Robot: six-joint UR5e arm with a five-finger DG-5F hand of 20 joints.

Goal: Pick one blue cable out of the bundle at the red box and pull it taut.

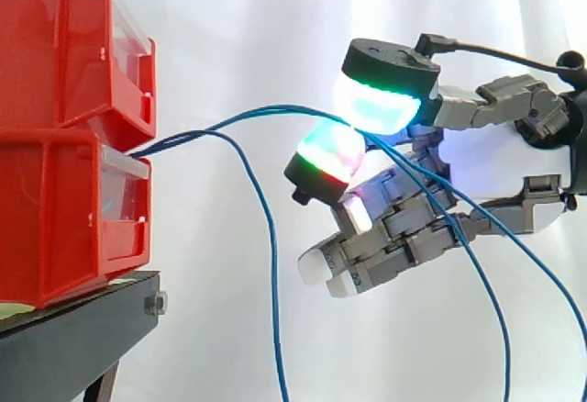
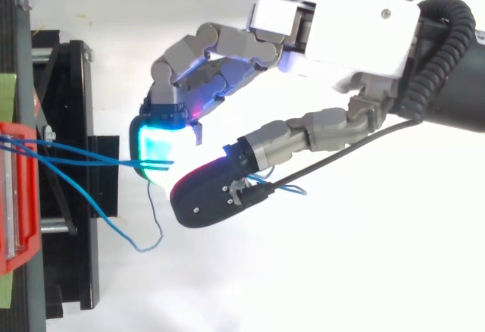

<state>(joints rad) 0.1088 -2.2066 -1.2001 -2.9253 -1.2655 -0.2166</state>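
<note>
Side view. My hand [image 1: 500, 159] comes in from the right edge at mid-frame, palm toward the boxes. Fingers [image 1: 385, 232] are closed in a pinch. The thumb pad [image 1: 381, 99], glowing green and cyan, sits on top. One finger pad [image 1: 326, 156], green and red, presses up against it from below left. The blue cable [image 1: 275, 108] is nipped between the two, near the centre of the frame. The other fingers are curled underneath, white-lit tips pointing lower left, and hold nothing that I can see.

Cable run: it leaves the front of the red box [image 1: 55, 228] at the left edge and climbs in a shallow arc to the pinch. It is bowed, not a straight line. I cannot tell whether one strand or two lie between the pads.

A loose strand [image 1: 273, 283] drops from the run just right of the box and goes out through the bottom edge. Past the pinch, trailing strands [image 1: 500, 329] fall toward the lower right corner.

The red box sits on the black stand [image 1: 83, 329], lower left. A second red box [image 1: 55, 44] is stacked on it, upper left. White curtain [image 1: 248, 16] behind.

Top view. The hand enters from the upper right. The cyan pad is at centre left, with the thumb's dark back just below it. Blue lines cross from the box at the left edge to the pad, passing over the stand. One strand sags into a loop toward the lower left.
</note>
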